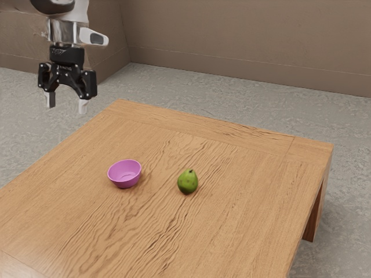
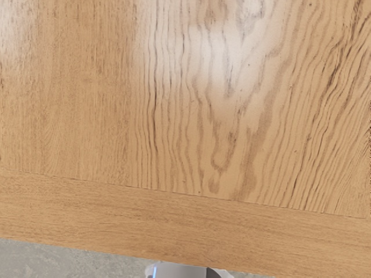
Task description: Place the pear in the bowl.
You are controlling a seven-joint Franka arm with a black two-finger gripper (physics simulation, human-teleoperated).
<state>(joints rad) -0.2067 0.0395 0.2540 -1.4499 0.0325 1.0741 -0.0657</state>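
- Nearest the exterior view's camera we have the brown wooden table (image 1: 249, 231), with dark, wavy grain. Taking twelve o'clock as that view's top, we read all our directions from it.
- On the tabletop sits the task's thing, a small, rounded green pear (image 1: 188, 182), upright with its dark stem uppermost. It stands apart from the bowl.
- At about nine o'clock from the pear, just a short way off, we see the round, smooth magenta bowl (image 1: 124, 173). It is upright, its mouth open to us.
- Our black two-finger gripper with pale fingertips (image 1: 66, 104) hangs at about ten o'clock from the pear, raised and well apart from both pear and bowl. Its jaws are apart, with nothing between them.
- As for progress, we judge ourselves at the very start: the pear is neither gripped nor in the bowl.
- All the main steps are left: travel towards four o'clock, lower over the pear, close on its sides, lift, carry it towards nine o'clock, and release it inside the rim.
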